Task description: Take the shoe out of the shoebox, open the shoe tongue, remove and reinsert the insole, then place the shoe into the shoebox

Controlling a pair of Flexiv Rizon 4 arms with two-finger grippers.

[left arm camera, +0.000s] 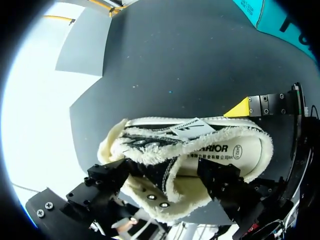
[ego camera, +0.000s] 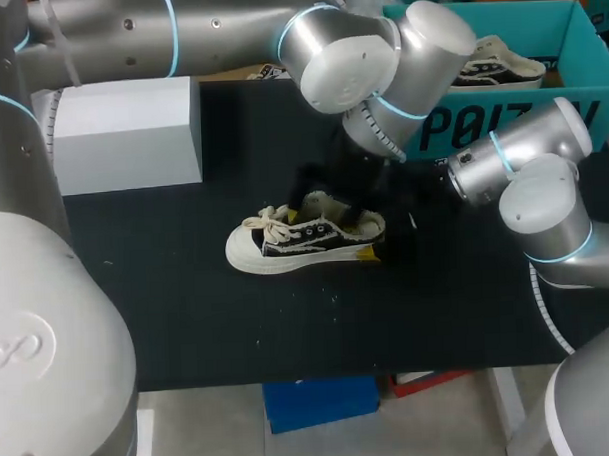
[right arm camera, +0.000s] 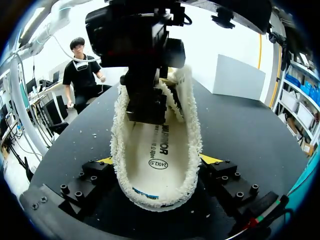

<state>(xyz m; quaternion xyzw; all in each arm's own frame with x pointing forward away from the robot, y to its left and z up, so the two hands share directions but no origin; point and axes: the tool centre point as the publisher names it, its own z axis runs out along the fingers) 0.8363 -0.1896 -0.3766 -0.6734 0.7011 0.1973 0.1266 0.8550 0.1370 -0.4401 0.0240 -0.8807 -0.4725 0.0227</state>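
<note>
Right hand [right arm camera: 157, 161]: clamped on the heel of the shoe [ego camera: 285, 244], one yellow tip against each side of the rubber sole.
Left hand [left arm camera: 165, 176]: down over the shoe's throat, at the tongue [left arm camera: 150, 167]; I cannot tell whether it is closed on anything.
Shoe: out of the box, upright on the tabletop [ego camera: 188, 322], toe towards my left.
Insole [right arm camera: 156, 150]: lying flat inside the shoe, printed face up (so not lifted out as things stand).
Shoebox [ego camera: 461, 122]: teal, at the far right of the tabletop, apart from the shoe, with a second shoe [ego camera: 499, 61] in it.
Step, as I judge it: opening the tongue ahead of pulling the insole.
Risk one: if the left hand pulls upward harder than the heel clamp can hold, the shoe could tip or slide out, since the tips press only on the rubber sole.
Risk two: both hands crowd one small shoe, so a careless reach for the insole could knock them together.
</note>
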